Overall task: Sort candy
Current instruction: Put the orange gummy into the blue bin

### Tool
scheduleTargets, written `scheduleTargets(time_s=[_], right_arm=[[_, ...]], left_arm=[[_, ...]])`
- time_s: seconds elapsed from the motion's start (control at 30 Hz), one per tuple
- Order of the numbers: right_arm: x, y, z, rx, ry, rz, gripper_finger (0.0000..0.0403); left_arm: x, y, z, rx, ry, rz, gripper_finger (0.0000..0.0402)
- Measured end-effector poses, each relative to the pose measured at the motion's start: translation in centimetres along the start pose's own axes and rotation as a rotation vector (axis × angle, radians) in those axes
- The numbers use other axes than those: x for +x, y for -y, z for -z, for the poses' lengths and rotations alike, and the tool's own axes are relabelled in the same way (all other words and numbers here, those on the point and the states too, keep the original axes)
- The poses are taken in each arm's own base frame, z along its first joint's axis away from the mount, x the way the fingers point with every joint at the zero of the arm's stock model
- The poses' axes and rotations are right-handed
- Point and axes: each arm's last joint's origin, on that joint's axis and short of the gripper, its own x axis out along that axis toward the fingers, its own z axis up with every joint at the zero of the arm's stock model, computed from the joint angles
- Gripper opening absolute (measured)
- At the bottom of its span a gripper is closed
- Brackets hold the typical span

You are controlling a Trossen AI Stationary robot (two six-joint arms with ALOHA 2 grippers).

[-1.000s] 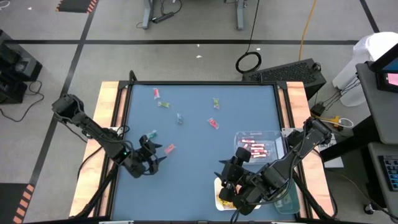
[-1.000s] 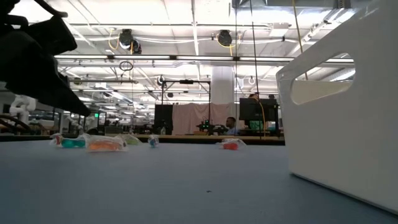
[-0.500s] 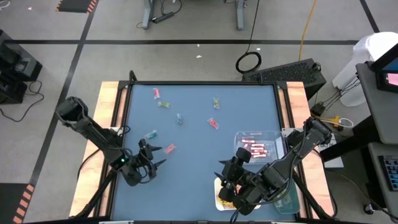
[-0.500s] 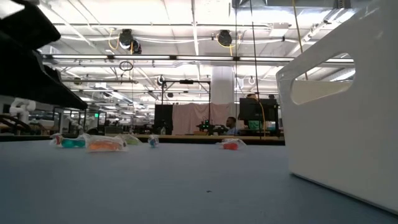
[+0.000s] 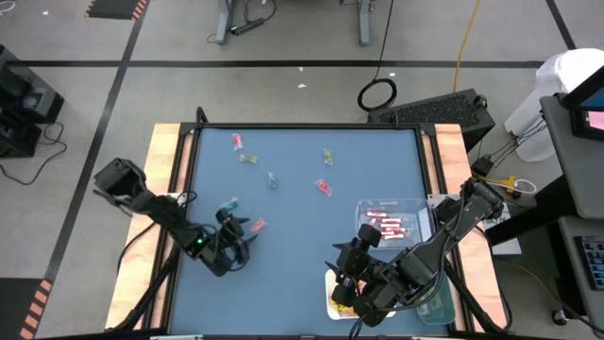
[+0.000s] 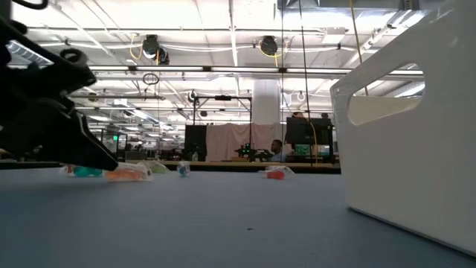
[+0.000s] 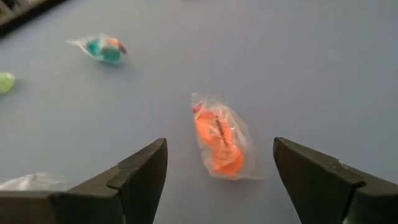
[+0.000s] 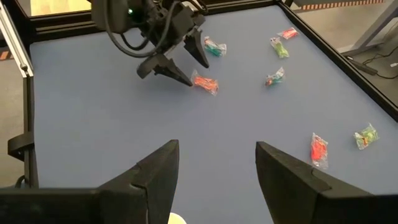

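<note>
Candy: orange piece in a crinkly clear wrapper (image 7: 219, 140) lies flat on the blue bench (image 5: 302, 274), directly ahead of the left tool (image 5: 243, 236), in line with the gap between its two dark wedge-shaped fingers (image 7: 140, 174), not touching them. Left tool jaws spread wide, holding nothing. No print readable on any wrapper. Teal-and-orange wrapped piece (image 7: 102, 48) sits further out, beyond the orange one; a green piece (image 7: 5, 81) off to the side. More loose pieces scattered over the far half of the bench (image 5: 247, 159), (image 5: 327, 157), (image 5: 324, 187). Pink-red sticks (image 5: 389, 225) lie in a clear plastic tray (image 5: 415, 206) near the right arm. Right tool (image 8: 216, 163) hovers at the near right of the bench, fingers apart, empty, with a yellow packet (image 5: 336, 300) under it.
</note>
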Motion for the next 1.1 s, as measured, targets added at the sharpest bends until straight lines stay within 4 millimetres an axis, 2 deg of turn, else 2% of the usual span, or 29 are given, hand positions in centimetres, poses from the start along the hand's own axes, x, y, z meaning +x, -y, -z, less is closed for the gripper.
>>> scheduleTargets(time_s=[0.27, 0.5, 0.83, 0.97, 1.1], right_arm=[[0.1, 0.0, 0.1, -0.007, 0.003, 0.003, 0.0201], [1.0, 0.0, 1.3, -0.026, -0.017, 0.026, 0.0201], [1.1, -0.3, 1.4, -0.012, -0.023, -0.002, 0.0201], [1.6, -0.7, 1.6, -0.003, -0.002, 0.009, 0.0201], [3.2, -1.7, 2.0, -0.011, 0.02, 0.025, 0.0201]], left_arm=[[1.8, -0.7, -0.8, -0.032, -0.114, 0.023, 0.0281], [3.1, -1.1, -1.7, -0.085, -0.192, 0.099, 0.0201], [3.1, -0.8, -2.0, -0.06, -0.178, 0.148, 0.0063], [2.6, -0.9, -2.7, -0.047, -0.166, 0.169, 0.0041], [1.6, -0.2, -5.3, -0.018, -0.078, 0.245, 0.0042]])
